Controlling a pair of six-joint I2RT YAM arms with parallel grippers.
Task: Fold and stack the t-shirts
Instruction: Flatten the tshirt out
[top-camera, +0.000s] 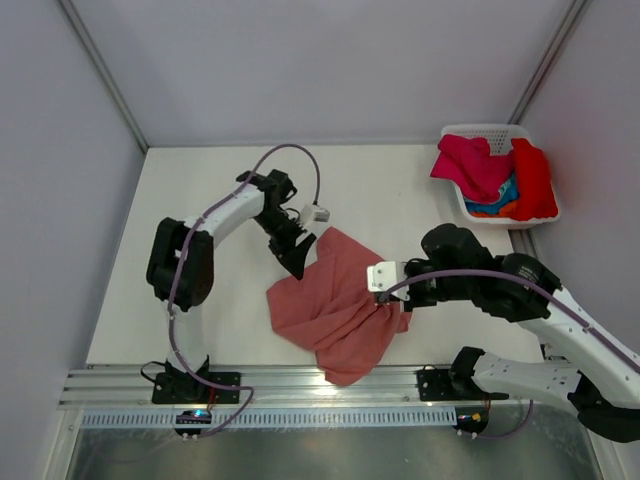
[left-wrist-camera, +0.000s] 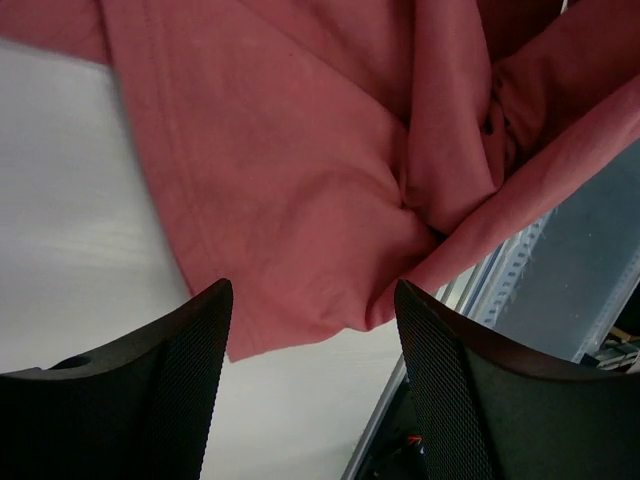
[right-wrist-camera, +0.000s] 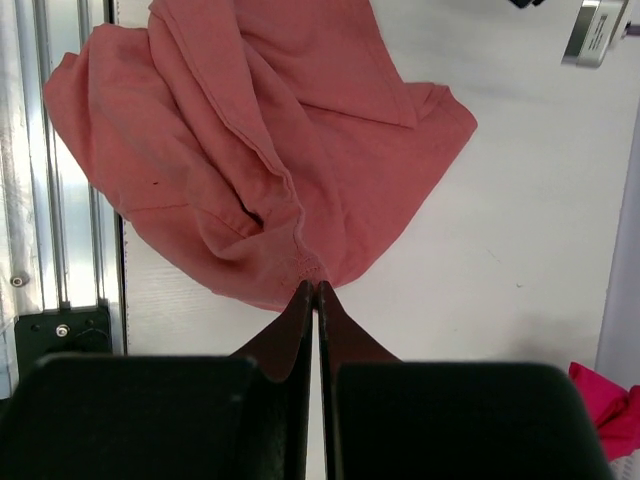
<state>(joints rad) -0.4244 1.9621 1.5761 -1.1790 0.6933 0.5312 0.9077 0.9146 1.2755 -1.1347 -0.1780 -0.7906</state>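
Salmon t-shirt (top-camera: 335, 300) lies crumpled on the white surface (top-camera: 400, 190), its near corner draped over the aluminium rail (top-camera: 270, 385). Well off to the shirt's far right, a white plastic basket (top-camera: 497, 130) holds a heap of magenta, red, blue and orange t-shirts (top-camera: 470, 165). At the shirt's right edge, the right gripper (right-wrist-camera: 316, 290) has its fingers closed, pinching a bunched fold. At the shirt's far-left edge, the left gripper (left-wrist-camera: 312, 300) has its fingers spread, gripping nothing, with cloth beneath them.

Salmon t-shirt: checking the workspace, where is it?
Top view: the salmon t-shirt lies front-centre on the table, its right edge pinched by the right pincer, the left pincer at its far-left edge.
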